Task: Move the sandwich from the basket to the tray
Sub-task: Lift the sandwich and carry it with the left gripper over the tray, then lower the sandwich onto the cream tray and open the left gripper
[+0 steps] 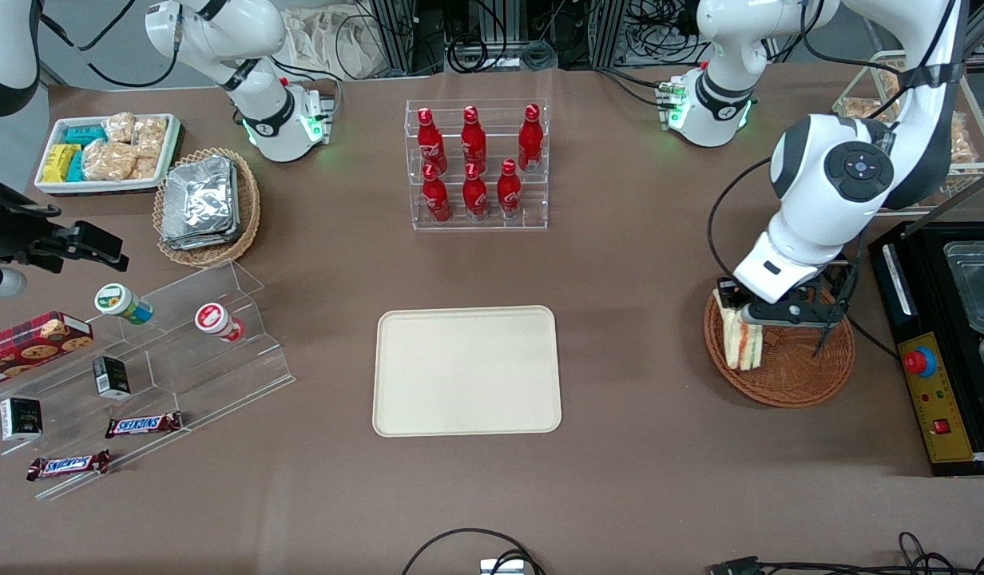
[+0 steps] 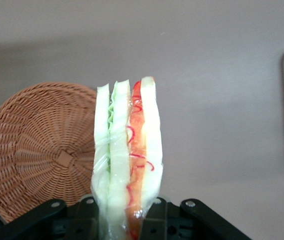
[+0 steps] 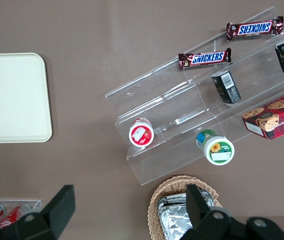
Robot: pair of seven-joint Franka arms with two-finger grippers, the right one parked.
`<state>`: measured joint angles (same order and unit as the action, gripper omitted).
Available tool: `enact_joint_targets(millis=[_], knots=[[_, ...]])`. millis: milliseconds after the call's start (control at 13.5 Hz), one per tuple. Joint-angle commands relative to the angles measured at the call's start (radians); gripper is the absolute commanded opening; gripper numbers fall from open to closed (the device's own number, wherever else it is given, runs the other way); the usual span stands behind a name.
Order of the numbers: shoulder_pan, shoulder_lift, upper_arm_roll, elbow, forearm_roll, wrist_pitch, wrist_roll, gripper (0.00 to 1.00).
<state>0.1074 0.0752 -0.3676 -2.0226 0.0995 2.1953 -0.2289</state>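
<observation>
At worktop centre: tray [image 1: 466,371], bare. At 3 o'clock from it, well apart: basket [image 1: 787,363]. Claw [image 1: 738,313] sits over the basket's tray-side rim, clenched on the sandwich [image 1: 739,342]. Sandwich hangs upright, lifted off the weave [image 2: 41,145], layers edge-on, its wrapped end pinched between the fingers [image 2: 154,222].

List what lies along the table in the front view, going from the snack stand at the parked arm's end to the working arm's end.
Clear acrylic stand → tray → sandwich, held in the gripper → basket → black control box.
</observation>
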Motion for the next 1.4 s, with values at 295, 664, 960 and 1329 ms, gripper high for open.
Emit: enact_joint_targets(millis=[295,664,960,1329], knots=[[-0.035,0.366,-0.305,0.468,0.259,-0.249,-0.398,0.17],[-0.254,0.599,-0.3,0.673,0.387,-0.24,-0.575,0.17],[-0.339,0.708,-0.294,0.7,0.413,-0.207,-0.56,0.17],[-0.461,0.793,-0.173,0.702,0.411,-0.117,-0.602,0.17]])
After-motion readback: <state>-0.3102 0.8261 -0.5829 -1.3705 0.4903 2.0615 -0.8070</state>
